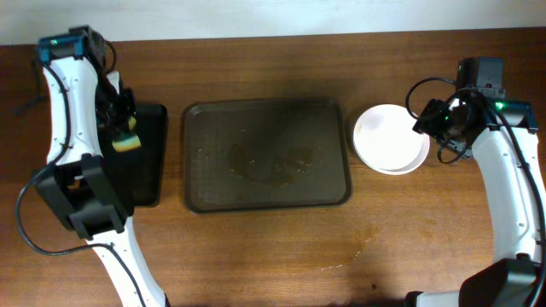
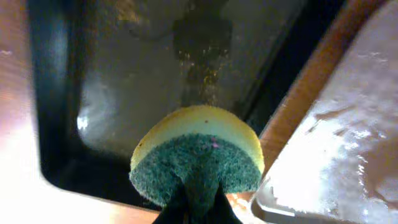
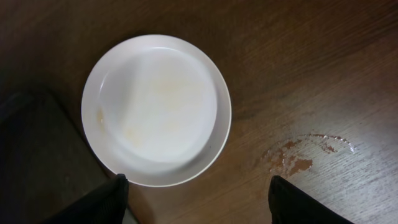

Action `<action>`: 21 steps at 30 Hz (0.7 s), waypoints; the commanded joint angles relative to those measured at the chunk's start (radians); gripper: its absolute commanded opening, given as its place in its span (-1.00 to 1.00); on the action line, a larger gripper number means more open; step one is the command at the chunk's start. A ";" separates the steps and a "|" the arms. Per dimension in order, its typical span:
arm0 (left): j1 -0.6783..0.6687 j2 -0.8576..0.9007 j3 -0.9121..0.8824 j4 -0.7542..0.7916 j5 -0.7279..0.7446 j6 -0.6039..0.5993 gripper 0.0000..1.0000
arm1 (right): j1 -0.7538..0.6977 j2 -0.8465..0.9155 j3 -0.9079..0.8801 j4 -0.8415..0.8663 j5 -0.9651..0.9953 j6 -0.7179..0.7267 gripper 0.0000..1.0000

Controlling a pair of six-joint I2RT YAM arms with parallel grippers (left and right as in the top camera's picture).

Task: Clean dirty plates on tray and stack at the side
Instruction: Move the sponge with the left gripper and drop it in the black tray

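Observation:
The white plates (image 1: 391, 138) sit stacked on the table right of the large dark brown tray (image 1: 266, 155); the tray holds no plates, only wet smears. In the right wrist view the stack (image 3: 155, 109) shows faint brownish smears. My right gripper (image 3: 196, 202) is open and empty, above the table beside the stack. My left gripper (image 1: 126, 128) is shut on a yellow and green sponge (image 2: 198, 155) and holds it over the narrow black tray (image 1: 141, 153).
The black tray (image 2: 124, 74) is wet inside. The brown tray's corner (image 2: 336, 155) shows at the right of the left wrist view. A wet patch (image 3: 305, 152) lies on the table near the plates, and another (image 1: 350, 254) in front of the brown tray.

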 commanded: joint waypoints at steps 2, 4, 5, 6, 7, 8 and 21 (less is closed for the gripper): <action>0.011 -0.013 -0.213 0.140 -0.011 -0.018 -0.99 | 0.005 0.007 0.001 0.000 -0.005 -0.005 0.46; 0.015 -0.013 -0.278 0.209 -0.011 -0.017 -0.99 | 0.005 0.012 0.001 -0.001 -0.005 -0.024 0.46; 0.015 -0.013 -0.299 0.231 -0.011 -0.017 -0.86 | 0.005 0.012 0.001 -0.001 -0.005 -0.024 0.47; 0.015 -0.013 -0.304 0.237 -0.011 -0.017 -0.45 | 0.005 0.012 0.001 -0.002 -0.005 -0.024 0.47; 0.015 -0.013 -0.305 0.237 -0.011 -0.017 0.25 | 0.005 0.012 0.001 -0.002 -0.005 -0.024 0.47; 0.015 -0.013 -0.305 0.236 -0.010 -0.017 0.72 | 0.005 0.012 0.001 -0.001 -0.005 -0.024 0.47; -0.070 -0.175 0.254 -0.034 0.061 -0.017 0.98 | 0.005 -0.164 0.258 -0.297 -0.052 -0.103 0.51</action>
